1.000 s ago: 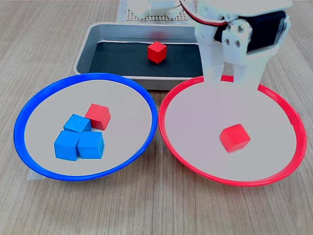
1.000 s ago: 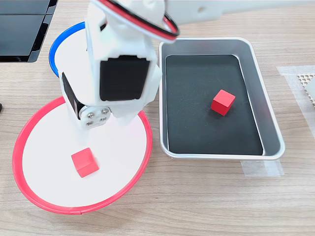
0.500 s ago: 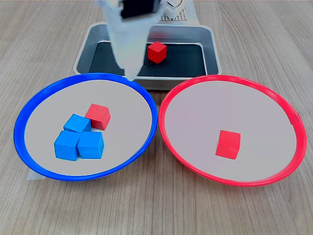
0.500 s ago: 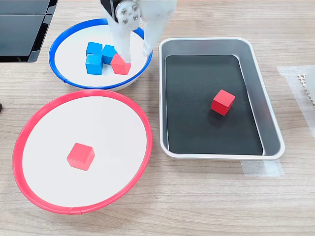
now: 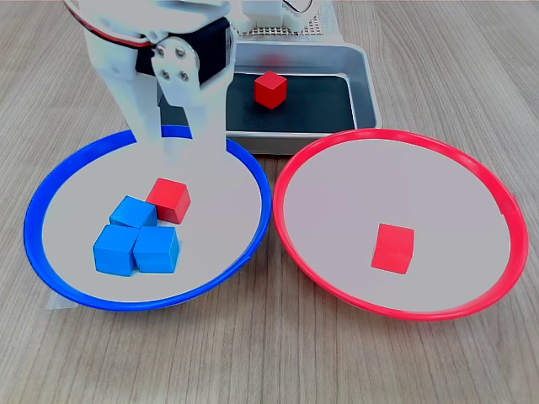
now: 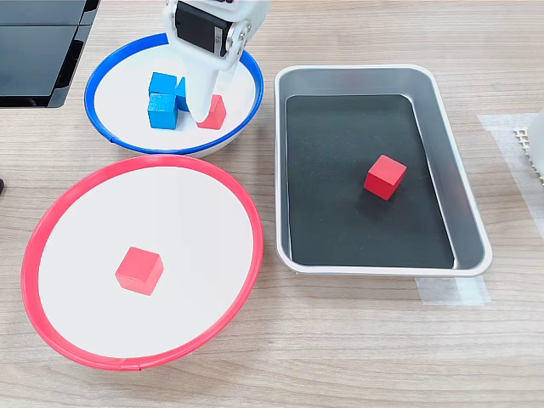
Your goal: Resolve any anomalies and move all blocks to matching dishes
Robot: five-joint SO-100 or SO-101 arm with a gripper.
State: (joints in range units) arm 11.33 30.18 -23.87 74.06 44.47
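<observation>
Hovering open-jawed gripper (image 5: 174,156) above the red block (image 5: 169,200) beside three blue blocks (image 5: 135,240) inside the blue-rimmed dish (image 5: 50,189).

We find no readable text, label, brand, number or sign in either exterior view.
</observation>
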